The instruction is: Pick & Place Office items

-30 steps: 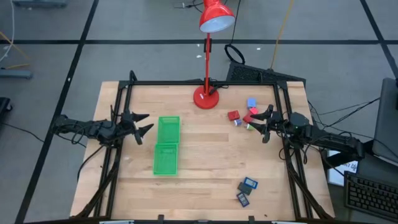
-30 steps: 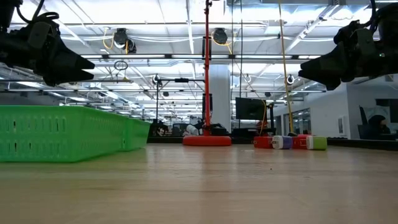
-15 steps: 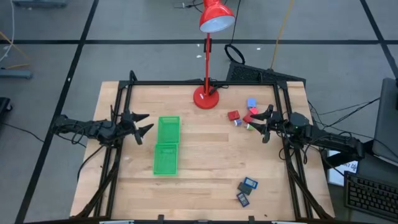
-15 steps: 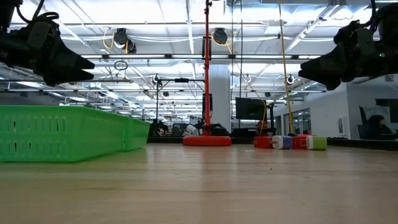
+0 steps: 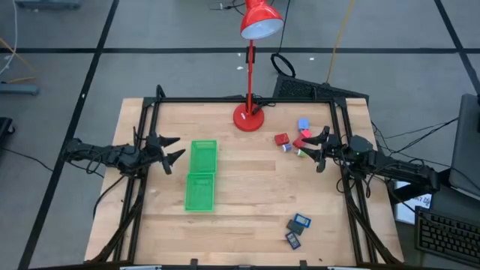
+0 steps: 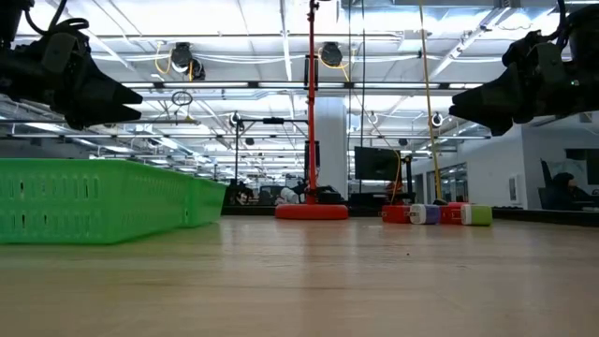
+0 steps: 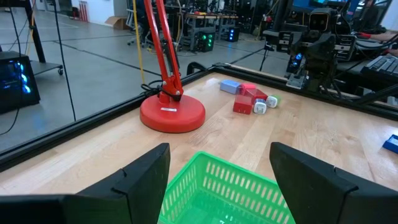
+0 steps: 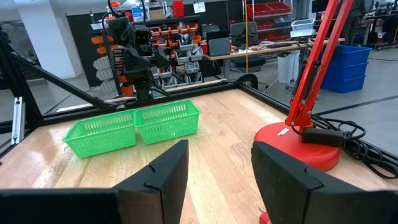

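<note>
The office items lie in two groups. Near the right edge are red blocks (image 5: pixel 281 139), a blue block (image 5: pixel 304 124), a whitish-blue bit (image 5: pixel 287 148) and a green bit (image 5: pixel 300 153); the left wrist view shows this cluster (image 7: pixel 249 99). Three dark and blue rectangles (image 5: pixel 298 229) lie flat by the near edge. My left gripper (image 5: pixel 174 148) (image 7: pixel 217 180) hovers open just left of the green tray (image 5: pixel 201 175). My right gripper (image 5: pixel 313 148) (image 8: pixel 221 174) hovers open just right of the far cluster, above the table (image 6: pixel 459 105).
The red desk lamp stands on its round base (image 5: pixel 248 118) at the far middle, its head (image 5: pixel 260 20) beyond the far edge. A black frame (image 5: pixel 225 100) runs around the table. Bare wood (image 5: pixel 247 187) lies between the tray and the items.
</note>
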Robot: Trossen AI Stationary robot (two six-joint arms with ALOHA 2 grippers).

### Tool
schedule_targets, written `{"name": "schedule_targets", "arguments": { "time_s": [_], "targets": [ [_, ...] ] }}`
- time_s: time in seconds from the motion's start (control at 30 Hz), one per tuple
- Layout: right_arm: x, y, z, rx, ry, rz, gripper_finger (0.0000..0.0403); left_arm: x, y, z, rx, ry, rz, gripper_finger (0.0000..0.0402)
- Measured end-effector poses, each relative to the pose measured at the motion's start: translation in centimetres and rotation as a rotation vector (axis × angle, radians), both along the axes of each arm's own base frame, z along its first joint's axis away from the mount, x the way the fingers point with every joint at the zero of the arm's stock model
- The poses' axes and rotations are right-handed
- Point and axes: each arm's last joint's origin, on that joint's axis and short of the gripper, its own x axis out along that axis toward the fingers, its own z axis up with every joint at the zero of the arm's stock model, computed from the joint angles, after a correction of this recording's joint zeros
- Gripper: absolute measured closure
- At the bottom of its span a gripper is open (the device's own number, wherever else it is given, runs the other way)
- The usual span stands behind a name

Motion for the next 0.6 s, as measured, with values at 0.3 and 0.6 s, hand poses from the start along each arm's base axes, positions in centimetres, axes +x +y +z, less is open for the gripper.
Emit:
{"name": "schedule_targets", "arguments": {
  "time_s": [0.3, 0.6],
  "targets": [
    [0.0, 0.0, 1.0, -0.017, -0.107, 0.006, 0.0239, 0.0, 0.0, 0.0, 0.000, 0.000, 0.000, 0.0128],
    [-0.2, 0.1, 2.3, 0.134, -0.276, 0.024, 0.0237, 0.0, 0.0, 0.0, 0.000, -0.001, 0.000, 0.0128]
  ]
}}
